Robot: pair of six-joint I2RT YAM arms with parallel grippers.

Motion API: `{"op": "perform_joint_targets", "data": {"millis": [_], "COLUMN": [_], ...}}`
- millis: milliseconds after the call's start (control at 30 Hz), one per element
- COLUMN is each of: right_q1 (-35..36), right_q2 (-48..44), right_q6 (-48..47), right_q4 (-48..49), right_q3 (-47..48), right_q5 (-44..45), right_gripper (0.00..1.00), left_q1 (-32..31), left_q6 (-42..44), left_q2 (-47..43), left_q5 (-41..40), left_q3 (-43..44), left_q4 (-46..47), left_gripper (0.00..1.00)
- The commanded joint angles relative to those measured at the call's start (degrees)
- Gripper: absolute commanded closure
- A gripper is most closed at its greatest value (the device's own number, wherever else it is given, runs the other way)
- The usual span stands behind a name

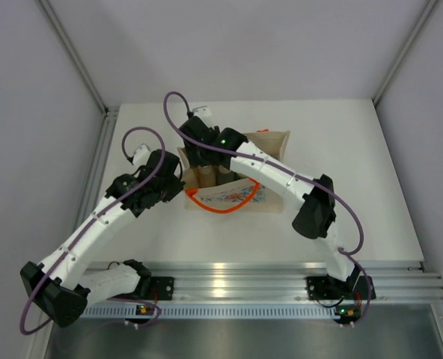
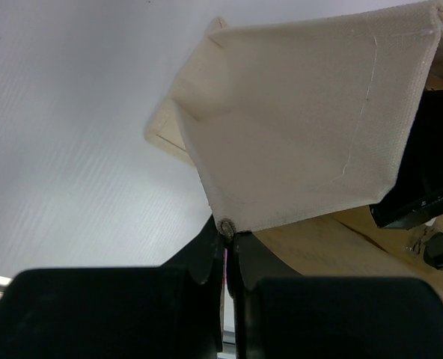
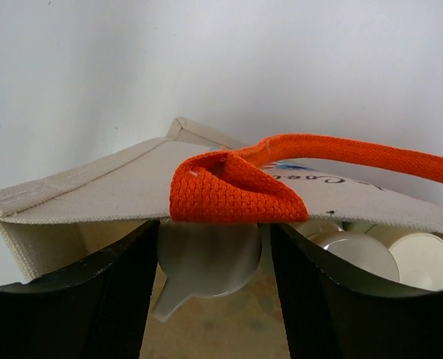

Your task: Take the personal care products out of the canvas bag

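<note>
The beige canvas bag (image 1: 240, 196) stands open-mouthed near the middle of the white table (image 1: 356, 164), its blue-and-red printed front facing the arm bases and an orange handle (image 1: 220, 210) drooping over that face. At the bag's left end, the left gripper (image 2: 227, 238) is pinched fully closed on a corner of the plain canvas, the fabric fanning up and away from the meeting fingertips. The right arm arches over the bag from the right, and the right gripper (image 3: 214, 232) points into the left part of its mouth, its two dark fingers (image 3: 94, 299) standing well apart with their tips hidden behind the canvas rim. Between them, inside the bag, sits a pale bottle cap (image 3: 206, 258) directly below the folded orange handle tab (image 3: 229, 194); whether either finger touches that cap cannot be told, and nothing is lifted. Further right inside the bag, two more pale round caps (image 3: 356, 254) (image 3: 423, 260) sit side by side just under the rim. From above, bottle tops (image 1: 206, 176) show inside the bag's left half; no product lies on the table beside the bag.
</note>
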Motion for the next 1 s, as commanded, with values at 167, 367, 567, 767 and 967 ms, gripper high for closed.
{"op": "perform_joint_targets", "data": {"millis": [167,367,567,767,967], "right_q1": [1.28,1.37,1.54,1.98,2.51], "right_q2": [1.3,1.48,1.3,0.42,-1.59], "right_q6": [0.6,0.95,0.87,0.52,-0.97], "right_q4": [1.0,1.0,2.14,2.23,2.23], "right_q3": [0.96,0.35,-0.71,-0.45,1.05], "right_q5": [0.92,0.31,-0.22,0.83,2.33], "right_gripper": [0.4,0.46,0.64,0.81,1.0], "left_q1": [0.21,0.3,0.3,0.21,0.3], "left_q6": [0.71,0.45,0.27,0.27,0.27], "left_q2": [0.12,-0.32,-0.67,-1.02,-1.2], "left_q5": [-1.03,-1.29,-1.38,-1.38,-1.9], "left_q3": [1.84,1.84,1.75,1.49,1.66], "left_q4": [-0.97,-1.05,-1.05,-1.05,-0.97], "left_gripper": [1.0,1.0,1.0,1.0,1.0]}}
